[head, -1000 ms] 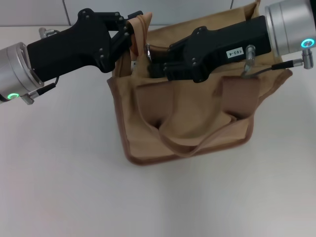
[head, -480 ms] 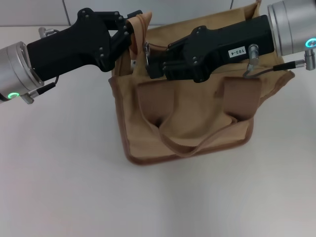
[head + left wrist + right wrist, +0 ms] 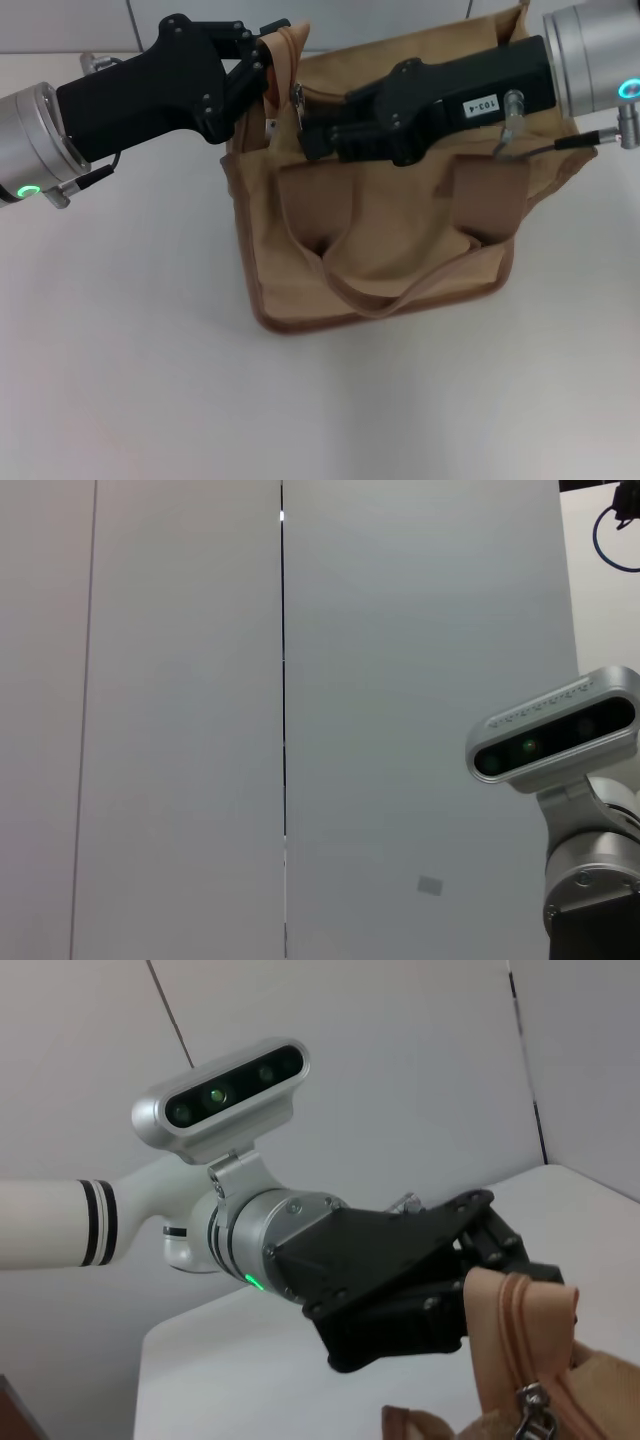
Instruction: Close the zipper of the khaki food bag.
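Observation:
The khaki food bag (image 3: pixel 390 240) stands on the white table with its near handle drooping forward. My left gripper (image 3: pixel 265 62) is shut on the fabric end tab at the bag's top left corner; the right wrist view shows it (image 3: pixel 470 1285) clamping that tab (image 3: pixel 520 1310). My right gripper (image 3: pixel 305 135) lies across the bag's top, its tip at the left end beside the zipper's silver pull tab (image 3: pixel 297 98). The pull tab also shows in the right wrist view (image 3: pixel 528 1400), just below the held end tab. The arm hides most of the zipper track.
White table surface (image 3: pixel 130 350) lies in front and to the left of the bag. A grey panelled wall stands behind. The left wrist view shows only the wall and my right arm's wrist camera (image 3: pixel 555 730).
My right gripper has stayed about where it was across the bag's top. The left gripper has kept its hold and barely moved.

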Robot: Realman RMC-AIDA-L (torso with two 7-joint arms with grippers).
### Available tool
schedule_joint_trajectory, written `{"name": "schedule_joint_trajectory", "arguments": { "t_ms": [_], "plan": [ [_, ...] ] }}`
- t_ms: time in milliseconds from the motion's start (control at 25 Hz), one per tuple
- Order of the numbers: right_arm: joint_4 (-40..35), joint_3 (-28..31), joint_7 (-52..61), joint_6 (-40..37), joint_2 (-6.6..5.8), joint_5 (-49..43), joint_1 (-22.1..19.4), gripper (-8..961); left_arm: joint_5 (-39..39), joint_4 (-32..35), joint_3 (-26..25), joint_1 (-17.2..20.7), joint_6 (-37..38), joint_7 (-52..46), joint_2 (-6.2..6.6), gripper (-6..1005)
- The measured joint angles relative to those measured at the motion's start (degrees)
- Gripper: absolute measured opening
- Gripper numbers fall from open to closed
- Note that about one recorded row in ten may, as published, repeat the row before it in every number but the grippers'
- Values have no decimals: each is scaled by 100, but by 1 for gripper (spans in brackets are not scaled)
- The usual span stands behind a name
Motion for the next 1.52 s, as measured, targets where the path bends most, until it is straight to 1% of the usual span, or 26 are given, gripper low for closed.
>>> {"name": "schedule_joint_trajectory", "arguments": {
  "t_ms": [200, 280, 480, 640, 840, 1080, 1280, 1520],
  "plan": [
    [-58, 42, 91, -71, -4, 1, -143, 218, 0, 0, -15, 0, 0, 0, 0, 20],
    [-60, 194, 100, -71, -10, 1, -176, 218, 0, 0, -9, 0, 0, 4, 0, 20],
    [-69, 364, 98, -67, -16, 1, -185, 217, 0, 0, 1, 0, 0, 7, 0, 19],
    [-112, 368, 62, -21, -18, -5, -187, 218, 0, 0, 0, 0, 1, 8, 0, 19],
    [-98, 284, -104, 204, -18, -43, -140, 218, 0, -3, 10, 0, 13, 9, -1, 19],
    [-70, -32, -242, 453, -18, -50, -37, 217, 0, -9, 17, 1, 31, 9, -8, 19],
    [-53, -198, -240, 464, -18, -54, 23, 217, 0, -9, 14, 1, 36, 9, -9, 19],
    [-64, -221, -152, 407, -13, -57, 31, 217, 1, -9, 13, 1, 40, 9, -9, 19]
  ]
}}
